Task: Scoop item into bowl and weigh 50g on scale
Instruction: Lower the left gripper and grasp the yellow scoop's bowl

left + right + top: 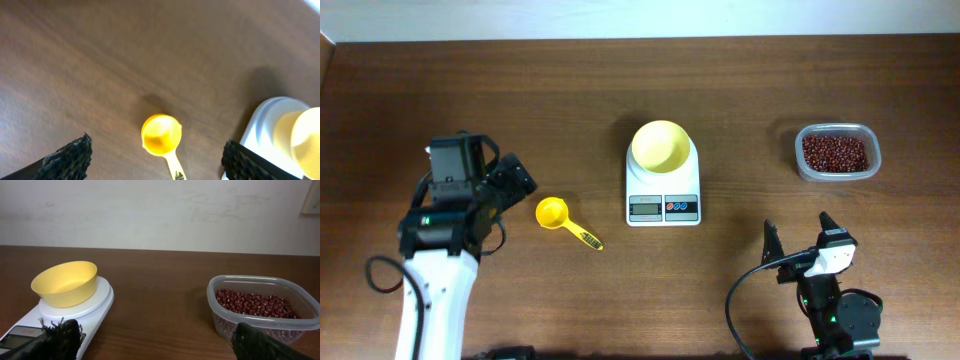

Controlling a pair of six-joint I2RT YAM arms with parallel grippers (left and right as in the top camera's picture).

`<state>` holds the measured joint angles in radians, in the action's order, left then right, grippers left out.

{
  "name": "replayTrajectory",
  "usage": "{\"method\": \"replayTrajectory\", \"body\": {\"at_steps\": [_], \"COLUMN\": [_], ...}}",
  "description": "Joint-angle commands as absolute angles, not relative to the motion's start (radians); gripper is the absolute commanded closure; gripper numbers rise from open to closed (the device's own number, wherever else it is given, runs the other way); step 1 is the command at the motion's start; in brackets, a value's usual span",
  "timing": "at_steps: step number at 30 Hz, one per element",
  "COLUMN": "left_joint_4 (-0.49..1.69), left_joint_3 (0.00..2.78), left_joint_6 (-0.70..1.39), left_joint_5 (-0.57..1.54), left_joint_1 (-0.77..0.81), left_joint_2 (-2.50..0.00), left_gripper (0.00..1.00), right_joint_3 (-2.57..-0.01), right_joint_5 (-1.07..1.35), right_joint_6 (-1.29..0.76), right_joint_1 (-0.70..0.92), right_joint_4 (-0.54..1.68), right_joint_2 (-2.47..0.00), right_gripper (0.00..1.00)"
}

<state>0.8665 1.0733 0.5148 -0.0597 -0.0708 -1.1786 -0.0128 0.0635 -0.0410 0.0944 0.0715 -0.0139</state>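
Note:
The red-brown beans (836, 152) (255, 304) fill a clear plastic container (802, 160) (220, 322) at the right. A pale-yellow bowl (662, 145) (65, 282) (307, 137) stands empty on the white scale (663, 195) (97, 305) (267, 125) in the middle. A yellow scoop (552, 212) (161, 134) lies on the table left of the scale, its handle pointing toward the front. My left gripper (510, 182) (157, 147) is coming toward the scoop, open, still high above the table. My right gripper (798, 228) (155, 332) is open and empty near the front right.
The dark wooden table (740, 90) runs to a pale wall at the back. A black cable (745, 290) loops beside the right arm's base, and the left arm's white link (435, 300) crosses the front left.

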Motion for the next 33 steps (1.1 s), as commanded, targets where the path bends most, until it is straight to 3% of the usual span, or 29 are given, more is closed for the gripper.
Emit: {"method": "replayTrajectory", "body": {"at_steps": [1,3,4,6,12,17,20,33], "left_joint_4": [0.892,0.908,0.911,0.912,0.941,0.909,0.832,0.62], "left_joint_3": [1.085,1.085,1.085,1.085,1.082,1.055,0.992,0.833], "left_joint_6": [0.595,0.629,0.63,0.63,0.64,0.64,0.645,0.645], "left_joint_5": [0.038,0.105,0.13,0.136,0.135,0.104,0.109,0.101], "left_joint_1": [-0.075,-0.075,-0.073,-0.068,-0.067,-0.067,-0.067,-0.067], "left_joint_2": [-1.284,-1.34,-1.372,-1.44,-1.591,-1.628,-1.629,-1.629], "left_gripper": [0.13,0.1,0.01,0.01,0.36,0.36,0.46,0.64], "right_joint_3": [-0.006,-0.006,-0.006,-0.006,-0.006,-0.006,-0.006,-0.006], "right_joint_5": [0.051,0.051,0.051,0.051,0.051,0.051,0.051,0.051], "right_joint_6": [-0.033,-0.033,-0.033,-0.033,-0.033,-0.033,-0.033,-0.033], "right_joint_1": [0.104,0.104,0.104,0.104,0.104,0.104,0.104,0.104], "right_joint_4": [0.075,0.075,0.075,0.075,0.075,0.075,0.075,0.075], "right_joint_2": [-0.006,-0.006,-0.006,-0.006,-0.006,-0.006,-0.006,-0.006], "right_gripper": [0.01,0.01,0.01,0.01,0.01,0.01,0.01,0.02]}}
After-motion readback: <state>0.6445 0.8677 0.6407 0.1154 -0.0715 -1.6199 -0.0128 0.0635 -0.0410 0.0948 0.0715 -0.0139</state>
